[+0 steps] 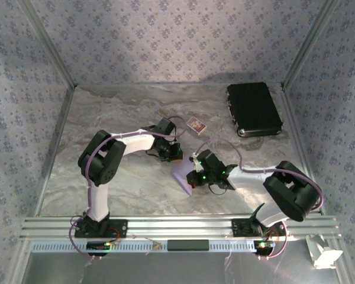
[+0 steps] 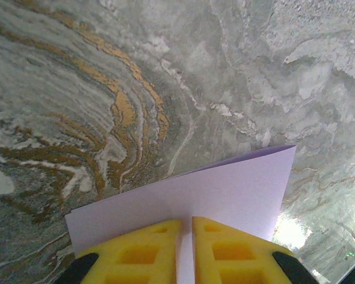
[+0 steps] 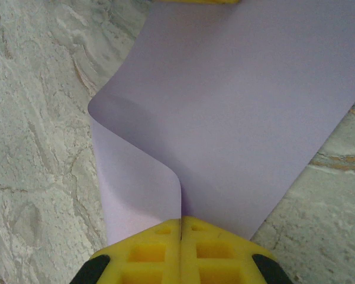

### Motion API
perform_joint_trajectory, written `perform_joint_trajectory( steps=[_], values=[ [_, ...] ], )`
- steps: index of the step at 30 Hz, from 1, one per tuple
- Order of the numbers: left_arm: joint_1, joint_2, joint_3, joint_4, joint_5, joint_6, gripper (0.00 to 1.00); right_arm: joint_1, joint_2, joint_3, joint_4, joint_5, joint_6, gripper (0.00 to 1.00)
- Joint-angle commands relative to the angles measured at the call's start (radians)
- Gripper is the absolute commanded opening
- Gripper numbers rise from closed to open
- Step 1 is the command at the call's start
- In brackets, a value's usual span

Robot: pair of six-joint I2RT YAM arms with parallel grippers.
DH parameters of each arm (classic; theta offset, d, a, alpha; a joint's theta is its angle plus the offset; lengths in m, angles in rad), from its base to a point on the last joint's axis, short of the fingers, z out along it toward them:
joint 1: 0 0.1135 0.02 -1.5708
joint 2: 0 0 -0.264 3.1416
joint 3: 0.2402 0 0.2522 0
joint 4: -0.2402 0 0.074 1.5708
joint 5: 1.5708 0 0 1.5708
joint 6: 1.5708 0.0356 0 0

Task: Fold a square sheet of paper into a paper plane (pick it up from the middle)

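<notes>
Though it's early days for the plane, quick rundown. Grey marbled tabletop has a black rectangular hard case sitting at its far right corner. The thin pale lilac square sheet of paper is up near the table's middle, pinched by the right arm and pressed down by the left. Left gripper is pressing on top near one edge, slightly open, and right gripper is clamped tight where the sheet curls into a soft bend. No sharp crease yet, I think, though it's hard to tell from above. Small patterned card lies just beyond. All the pointed folds are left to do.
</notes>
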Motion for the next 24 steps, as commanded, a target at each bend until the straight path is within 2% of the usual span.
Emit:
perform_joint_trajectory(
  steps=[1,24],
  values=[
    [-0.003,-0.002,-0.022,-0.039,-0.048,-0.008,0.14,-0.006,0.008,0.028,-0.037,0.021,-0.003,0.00],
    [-0.004,-0.014,-0.028,-0.033,-0.058,-0.010,0.14,-0.010,0.014,0.042,-0.078,0.039,-0.010,0.00]
  ],
)
